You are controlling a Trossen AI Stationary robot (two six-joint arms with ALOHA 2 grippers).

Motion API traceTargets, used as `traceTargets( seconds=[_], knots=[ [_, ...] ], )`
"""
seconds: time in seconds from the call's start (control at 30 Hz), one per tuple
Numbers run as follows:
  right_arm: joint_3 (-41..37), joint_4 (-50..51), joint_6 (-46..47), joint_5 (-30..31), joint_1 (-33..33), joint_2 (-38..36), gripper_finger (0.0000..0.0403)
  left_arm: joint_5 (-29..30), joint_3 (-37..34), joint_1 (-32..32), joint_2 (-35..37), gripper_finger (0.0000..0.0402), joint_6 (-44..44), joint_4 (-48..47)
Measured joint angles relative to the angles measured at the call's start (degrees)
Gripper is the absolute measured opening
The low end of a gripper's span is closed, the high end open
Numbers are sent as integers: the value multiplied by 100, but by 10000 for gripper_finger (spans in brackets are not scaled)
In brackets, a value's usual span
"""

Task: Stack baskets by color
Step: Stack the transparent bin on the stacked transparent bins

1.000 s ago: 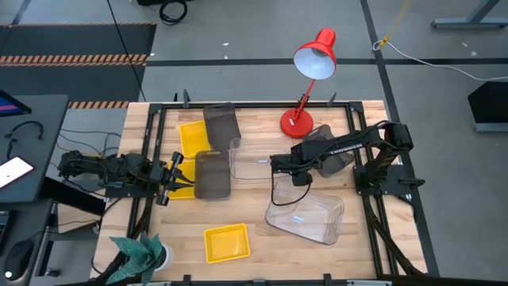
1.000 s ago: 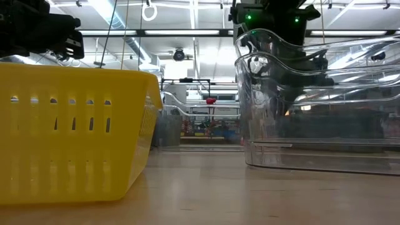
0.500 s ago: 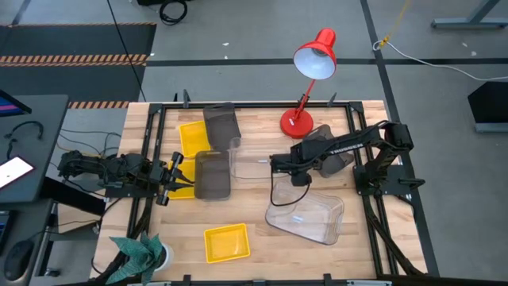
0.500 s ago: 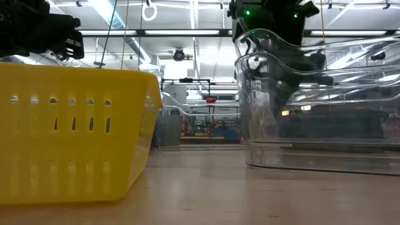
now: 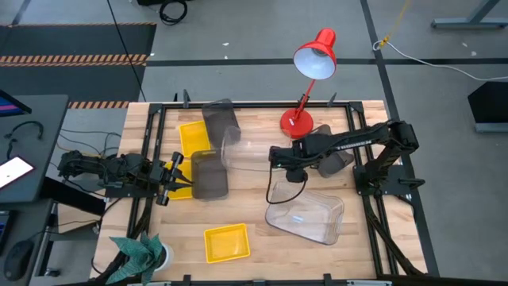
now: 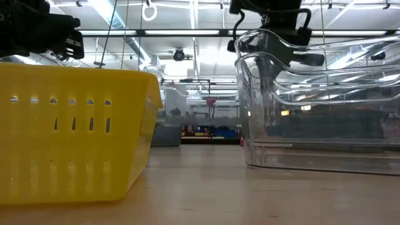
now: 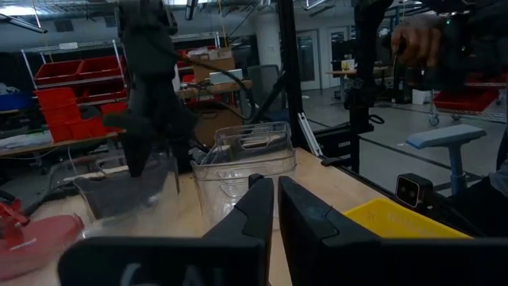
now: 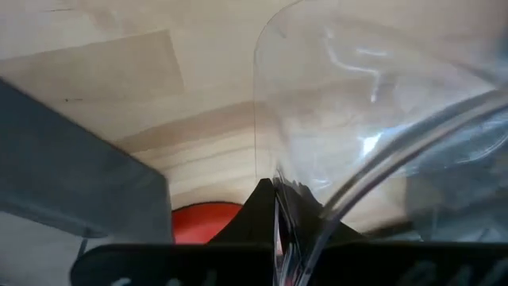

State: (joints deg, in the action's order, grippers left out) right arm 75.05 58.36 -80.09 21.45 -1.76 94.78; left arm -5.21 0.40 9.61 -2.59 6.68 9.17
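A clear basket hangs tipped over the table's middle, with my right gripper shut on it. A second clear basket rests on its base near the front right. Dark grey baskets sit at the back, left of centre and under my right arm. Yellow baskets lie at the back left and near the front edge. My left gripper waits shut at the table's left edge, holding nothing. My right gripper pinches the clear basket's side wall at its rim between its two fingers. The fingers slant down from the table's right side. The basket hangs tilted below and to the left of them, lifted off the wood.
A red desk lamp stands at the back, its base just behind my right arm. A green potted plant stands at the front left corner. Bare wood lies between the front yellow basket and the clear one.
My right gripper has risen, rolled a little, and carried the clear basket with it. The basket has left the table, tipped over and shifted toward the table's left edge, now partly above the dark grey basket left of centre.
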Motion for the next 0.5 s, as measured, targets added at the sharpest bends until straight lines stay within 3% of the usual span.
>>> traceTargets(
  seconds=[0.5],
  knots=[
    [7,-343,570,737,-699,-947,5,0,-1,0,-2,28,0,-2]
  ],
)
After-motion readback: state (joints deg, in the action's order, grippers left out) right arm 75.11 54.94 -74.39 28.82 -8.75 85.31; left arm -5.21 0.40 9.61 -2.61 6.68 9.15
